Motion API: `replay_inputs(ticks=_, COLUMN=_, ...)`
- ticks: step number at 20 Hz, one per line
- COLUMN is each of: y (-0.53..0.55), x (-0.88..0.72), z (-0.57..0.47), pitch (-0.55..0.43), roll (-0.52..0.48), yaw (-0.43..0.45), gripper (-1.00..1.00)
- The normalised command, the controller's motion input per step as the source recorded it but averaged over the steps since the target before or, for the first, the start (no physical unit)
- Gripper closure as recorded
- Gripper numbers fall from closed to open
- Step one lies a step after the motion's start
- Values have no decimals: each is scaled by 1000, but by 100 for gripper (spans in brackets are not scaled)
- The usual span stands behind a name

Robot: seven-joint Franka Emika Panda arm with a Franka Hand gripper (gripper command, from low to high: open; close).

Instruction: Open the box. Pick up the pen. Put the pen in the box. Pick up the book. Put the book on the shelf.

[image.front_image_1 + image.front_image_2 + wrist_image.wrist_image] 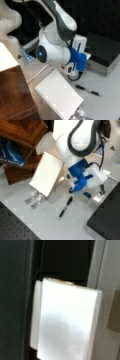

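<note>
At the box's [105, 53] front edge, lid down, the gripper [101, 191] hung low by the silver latch [98, 198]; its fingers were spread wide open. On the table [107, 105], the pen [88, 90] lay apart from the book [58, 96], which lay beside the shelf [13, 100].

Landmark: book [58, 96], flat on the worktop [105, 102].
- Shelf [12, 92]: just beside the book, toward a front view's left.
- Pen [88, 90]: on the worktop, near the book, toward a front view's right; apart from it.
- Box [105, 53]: lid down, beyond the pen, well apart from the book, toward a front view's upper right.
- Claw [96, 192]: at the box's front edge, beyond the pen from the book.
</note>
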Motion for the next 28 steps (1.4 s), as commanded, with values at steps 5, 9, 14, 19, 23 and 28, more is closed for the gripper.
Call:
replay_inputs(ticks=5, y=-97, x=58, z=-117, pitch=-75, roll=171, yaw=-3, gripper=100)
replay_inputs(ticks=9, y=-77, x=86, z=-119, pitch=-66, roll=146, yaw=-22, gripper=100)
replay_inputs(ticks=14, y=-78, x=125, z=-130, pitch=-69, roll=129, yaw=-30, gripper=100)
replay_inputs(ticks=19, y=-95, x=144, z=-115, pitch=-70, roll=131, yaw=-18, gripper=100)
replay_inputs(ticks=23, y=-151, x=121, z=-110, pitch=-74, roll=121, yaw=1, gripper=100)
replay_inputs(ticks=28, y=-165, x=120, z=-86, pitch=-71, roll=124, yaw=6, gripper=100)
